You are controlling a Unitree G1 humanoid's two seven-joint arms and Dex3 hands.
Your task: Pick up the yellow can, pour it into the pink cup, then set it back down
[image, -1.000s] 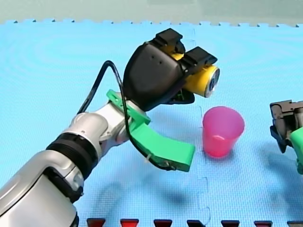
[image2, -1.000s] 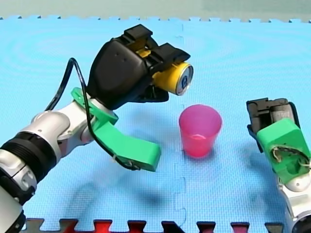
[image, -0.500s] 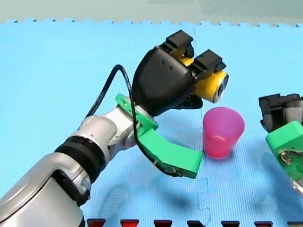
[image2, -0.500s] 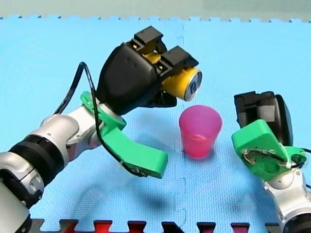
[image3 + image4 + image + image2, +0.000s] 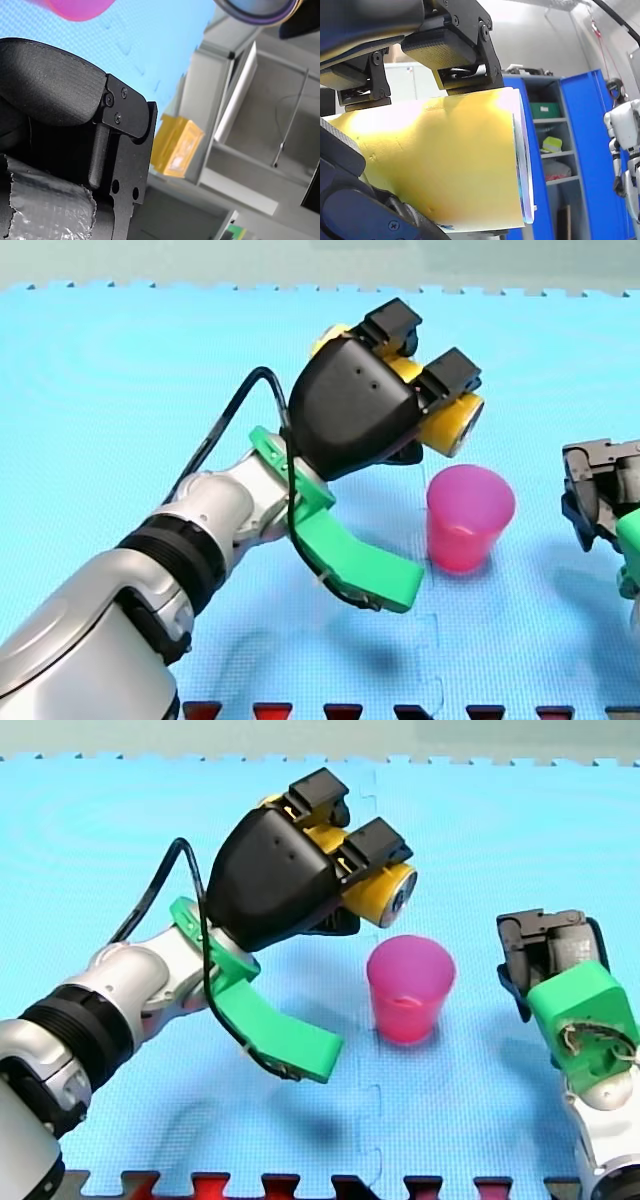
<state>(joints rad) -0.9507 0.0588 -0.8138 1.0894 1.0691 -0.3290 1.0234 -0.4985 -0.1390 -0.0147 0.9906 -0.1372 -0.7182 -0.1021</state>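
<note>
Since half a second ago the left hand (image 5: 355,415) has rolled a little further, so the yellow can's (image 5: 452,423) rear end now peeks out behind the knuckles. The right hand (image 5: 545,955) has barely moved relative to the pink cup (image 5: 470,518).

Can is in the air, clamped in the left hand, lying almost on its side. Its top end faces right, above and just left of the cup rim. No liquid visible.

Second wrist view: two finger pads (image 5: 445,47) press on the can's side, mid-body.

Cup stands upright on the blue foam mat (image 5: 120,390), untouched.

Right hand is to the right of the cup, holding nothing; can't tell its pose.

Handling guess: thin metal can, light, smooth and a bit slippery, dents if squeezed hard. A mid-body wrap like this one looks right, with moderate force. The cup looks light and tippy, so avoid knocking the rim.
</note>
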